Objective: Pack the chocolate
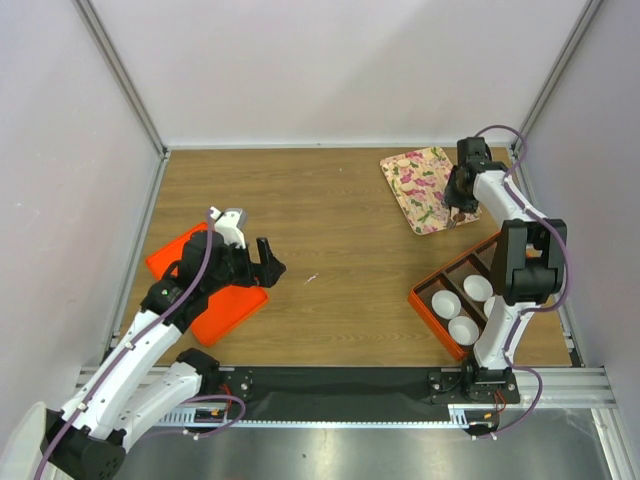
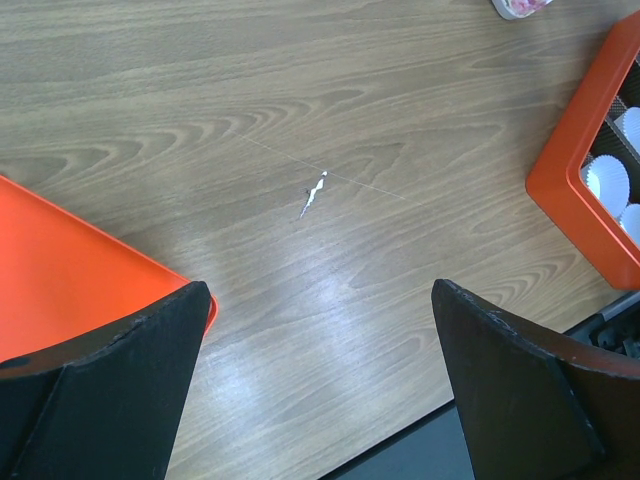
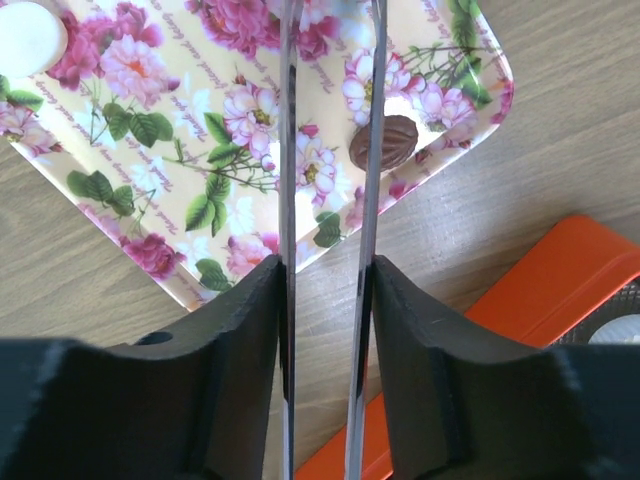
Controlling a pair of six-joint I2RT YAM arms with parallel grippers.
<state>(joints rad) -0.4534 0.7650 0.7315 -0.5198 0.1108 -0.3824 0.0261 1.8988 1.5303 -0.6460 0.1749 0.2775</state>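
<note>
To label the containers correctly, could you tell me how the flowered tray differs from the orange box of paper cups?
The flowered tray is patterned and undivided; the orange box is plain and split into compartments. The tray holds a brown chocolate; the box holds white paper cups. Both lie at the right of the table.

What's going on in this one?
The right claw hovers slightly open over the flowered rectangular tray, beside one small dark brown chocolate piece, not gripping it. The white paper cups in the orange divided box look empty. The left claw hangs wide open above the wooden table.
</note>
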